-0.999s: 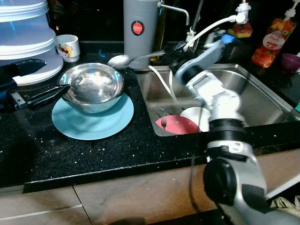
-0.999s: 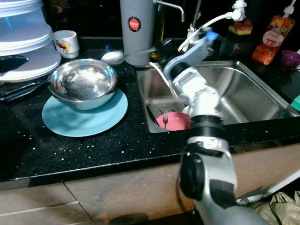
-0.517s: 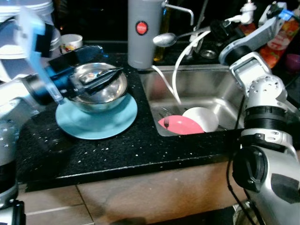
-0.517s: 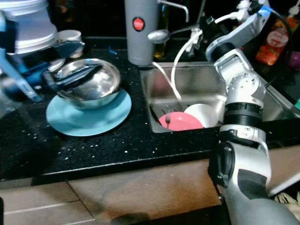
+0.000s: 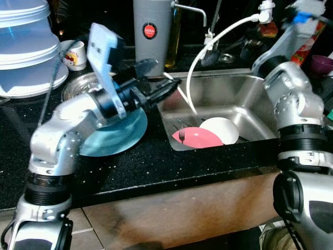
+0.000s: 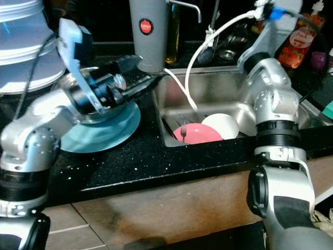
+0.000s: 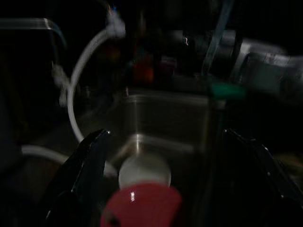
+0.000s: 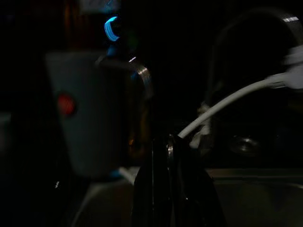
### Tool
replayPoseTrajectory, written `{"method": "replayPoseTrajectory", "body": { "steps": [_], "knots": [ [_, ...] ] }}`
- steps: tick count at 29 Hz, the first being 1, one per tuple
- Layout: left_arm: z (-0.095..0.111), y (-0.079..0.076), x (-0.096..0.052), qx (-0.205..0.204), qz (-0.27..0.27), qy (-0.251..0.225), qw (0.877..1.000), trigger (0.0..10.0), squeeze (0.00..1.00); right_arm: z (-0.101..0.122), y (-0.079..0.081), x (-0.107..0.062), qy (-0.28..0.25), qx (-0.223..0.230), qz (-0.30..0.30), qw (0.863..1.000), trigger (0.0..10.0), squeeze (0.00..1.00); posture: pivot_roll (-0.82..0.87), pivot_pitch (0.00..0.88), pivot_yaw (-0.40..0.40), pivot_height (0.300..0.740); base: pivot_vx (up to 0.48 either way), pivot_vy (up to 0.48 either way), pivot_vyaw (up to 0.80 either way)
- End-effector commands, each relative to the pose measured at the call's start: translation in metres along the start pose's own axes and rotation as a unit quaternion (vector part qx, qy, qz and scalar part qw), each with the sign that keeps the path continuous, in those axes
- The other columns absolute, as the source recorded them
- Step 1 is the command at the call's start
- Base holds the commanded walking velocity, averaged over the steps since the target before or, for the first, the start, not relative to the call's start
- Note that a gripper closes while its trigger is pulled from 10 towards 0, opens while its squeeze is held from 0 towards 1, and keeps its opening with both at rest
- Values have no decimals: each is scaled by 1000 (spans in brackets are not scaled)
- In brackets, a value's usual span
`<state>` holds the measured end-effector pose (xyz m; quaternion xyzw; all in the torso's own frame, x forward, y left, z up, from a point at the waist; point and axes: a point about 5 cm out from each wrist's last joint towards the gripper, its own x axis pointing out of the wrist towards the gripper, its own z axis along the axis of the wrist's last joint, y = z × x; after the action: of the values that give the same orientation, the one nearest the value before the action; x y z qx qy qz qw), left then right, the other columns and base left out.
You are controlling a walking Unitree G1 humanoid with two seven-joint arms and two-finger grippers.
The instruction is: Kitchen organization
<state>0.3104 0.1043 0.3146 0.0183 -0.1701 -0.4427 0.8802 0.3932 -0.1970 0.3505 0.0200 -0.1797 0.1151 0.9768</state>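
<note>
Both arms have moved: your left end effector (image 5: 164, 78), wide and empty, now leaves the steel bowl (image 5: 78, 83) for the sink (image 5: 234, 73), likely for its dishes; the right end effector (image 8: 170, 189) seems pinched narrow.

Head views dim, far background falling to black; glare on the sink (image 5: 244, 99) steel and on the white containers (image 5: 26, 31) far left. Left arm (image 5: 78, 120) slightly motion-blurred. Wrist views very dark and soft (little beyond faint outlines).
</note>
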Motion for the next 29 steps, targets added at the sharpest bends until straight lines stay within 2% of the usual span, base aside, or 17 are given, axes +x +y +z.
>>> {"method": "replayPoseTrajectory", "body": {
  "steps": [1,6,10,15,19,22,26,29],
  "knots": [
    [-16,0,1,-4,10,38,999,10000,0,-2,4,-1,2,-32,19,999,0,0,38,77,-48,740,0,0,0],
    [-41,0,6,45,23,105,993,10000,0,-22,16,-2,47,-64,60,995,0,0,31,81,-46,740,0,0,0],
    [-50,-3,7,46,24,118,992,10000,0,-37,23,-4,86,-78,84,990,0,0,29,84,-47,740,0,0,0],
    [-57,-8,7,54,23,130,990,10000,0,-71,36,-14,165,-86,138,973,0,0,32,85,-52,740,0,0,0],
    [-60,-9,6,55,22,134,989,10000,0,-80,41,-18,183,-75,150,969,0,0,32,85,-51,740,0,0,0],
    [-66,-8,3,61,21,158,985,10000,0,-95,46,-25,224,-70,165,958,0,0,32,89,-48,740,0,0,0],
    [-73,-9,-1,48,14,189,981,10000,0,-103,46,-31,251,-75,176,949,0,0,34,88,-48,740,0,0,0],
    [-77,-10,-4,42,10,200,979,10000,0,-104,47,-33,257,-76,177,947,0,0,34,86,-46,740,0,0,0]
  ]
}}
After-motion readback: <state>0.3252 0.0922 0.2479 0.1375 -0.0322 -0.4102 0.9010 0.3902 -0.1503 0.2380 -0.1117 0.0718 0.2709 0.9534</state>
